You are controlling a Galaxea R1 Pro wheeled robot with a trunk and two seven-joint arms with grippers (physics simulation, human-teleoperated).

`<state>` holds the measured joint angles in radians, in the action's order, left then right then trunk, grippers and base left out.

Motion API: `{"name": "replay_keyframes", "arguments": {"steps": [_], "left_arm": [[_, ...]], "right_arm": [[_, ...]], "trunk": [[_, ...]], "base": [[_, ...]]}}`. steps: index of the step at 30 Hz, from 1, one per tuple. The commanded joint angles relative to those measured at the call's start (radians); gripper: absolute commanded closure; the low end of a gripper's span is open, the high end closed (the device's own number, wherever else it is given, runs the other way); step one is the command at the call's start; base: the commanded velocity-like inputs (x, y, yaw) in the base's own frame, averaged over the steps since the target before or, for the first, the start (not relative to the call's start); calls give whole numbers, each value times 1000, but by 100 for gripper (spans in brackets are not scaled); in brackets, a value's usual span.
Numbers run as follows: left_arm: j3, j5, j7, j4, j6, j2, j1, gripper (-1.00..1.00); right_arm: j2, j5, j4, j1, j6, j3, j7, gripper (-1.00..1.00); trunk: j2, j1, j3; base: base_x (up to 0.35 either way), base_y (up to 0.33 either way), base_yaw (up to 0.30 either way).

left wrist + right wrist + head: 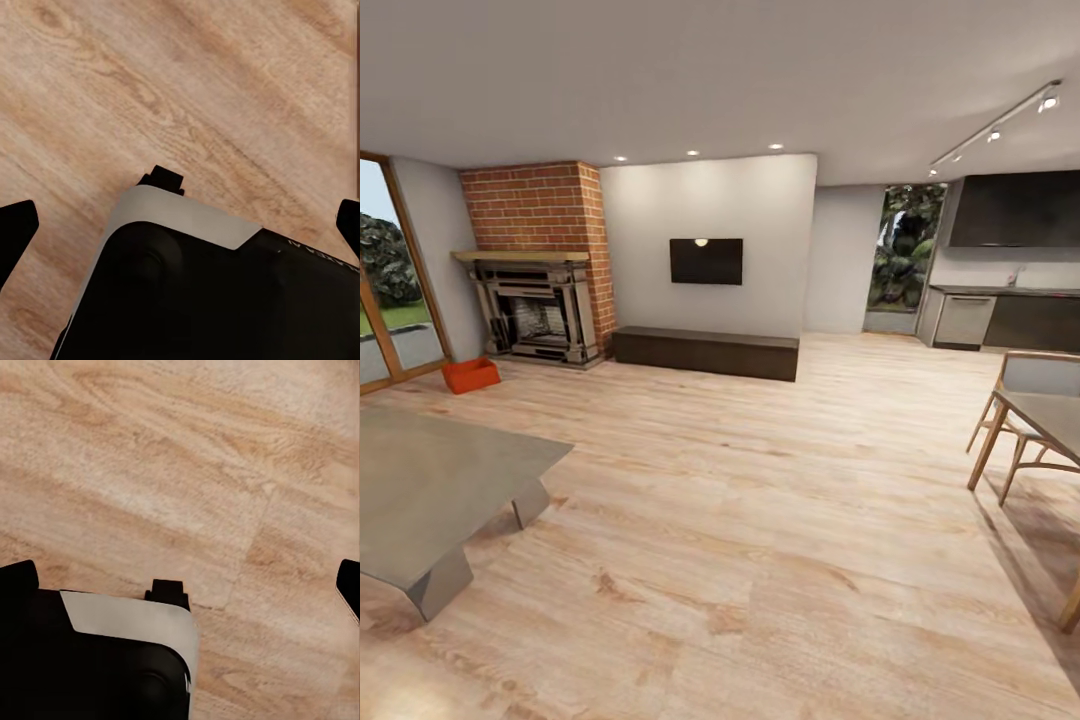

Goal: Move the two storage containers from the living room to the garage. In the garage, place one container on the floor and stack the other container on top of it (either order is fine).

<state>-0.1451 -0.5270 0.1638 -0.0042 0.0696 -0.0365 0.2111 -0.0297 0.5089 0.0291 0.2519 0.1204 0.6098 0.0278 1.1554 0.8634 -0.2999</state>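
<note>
I am in the living room, on its light wood-plank floor (760, 520). One orange-red storage container (470, 375) sits on the planks at the far left, between the red-brick fireplace (538, 270) and the wood-framed glass door (385, 290). In the left wrist view, my left gripper (182, 229) hangs open over the planks, its dark fingertips (15, 232) wide apart and holding nothing. My right gripper (184, 581) is likewise open and empty, with its fingertips (19, 579) at the picture's edges. Both are far from the container.
A low grey table (430, 490) stands close at the left. A dark low bench (705, 352) runs under the wall television (706, 261). A wooden table and chair (1030, 420) are at the right, with a kitchen counter (1000, 315) behind. My black-and-white base (210, 292) shows below the wrists.
</note>
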Motion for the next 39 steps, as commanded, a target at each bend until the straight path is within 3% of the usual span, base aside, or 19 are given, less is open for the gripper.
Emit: {"name": "replay_keyframes", "arguments": {"steps": [1,39], "left_arm": [[-8,-8,3,0,3,0,1,-100],[-8,-8,3,0,4,0,1,-100]], "right_arm": [[1,10,3,1,5,8,3,-100],[-8,10,3,1,5,9,3,-100]], "trunk": [[1,1,-1],[1,1,-1]], "base": [[325,0,0],[325,0,0]]}}
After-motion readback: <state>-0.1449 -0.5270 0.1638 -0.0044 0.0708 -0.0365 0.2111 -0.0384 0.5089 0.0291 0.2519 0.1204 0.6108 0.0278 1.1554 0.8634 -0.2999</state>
